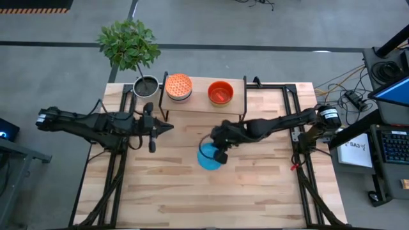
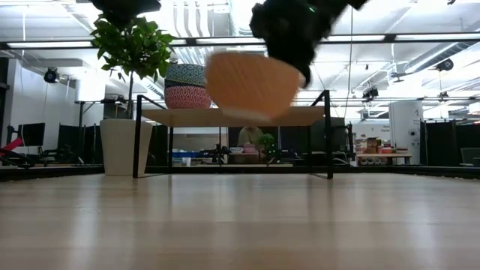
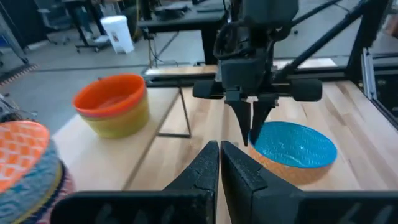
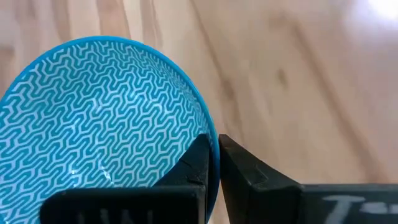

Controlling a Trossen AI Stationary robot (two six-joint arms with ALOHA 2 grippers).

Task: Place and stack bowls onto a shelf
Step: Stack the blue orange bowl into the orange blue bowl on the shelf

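A bright blue bowl [image 1: 206,160] with a zigzag-patterned inside and a tan outside is in my right gripper [image 1: 218,152], near the table's middle in front of the shelf [image 1: 201,102]. The low view shows this bowl [image 2: 251,86] in the air at about shelf height. On the shelf stand a stack topped by the orange patterned bowl [image 1: 178,86] and a red-orange bowl [image 1: 220,93] on a yellow one [image 3: 118,121]. My left gripper [image 1: 167,128] is shut and empty, hovering left of the blue bowl. My right gripper pinches the blue bowl's rim [image 4: 211,134] on the bowl's right side, one finger [image 4: 193,165] inside the bowl and one [image 4: 249,174] outside. The fingers come from above, pointing down [image 3: 252,121]. The bowl is lifted clear of the table, hanging roughly level with its opening up.
A grey pot [image 1: 146,85] with a leafy plant [image 1: 128,43] stands at the shelf's left end. Black frame rails run along the table's left and right sides [image 1: 297,137]. The near half of the wooden tabletop [image 1: 211,198] holds no objects.
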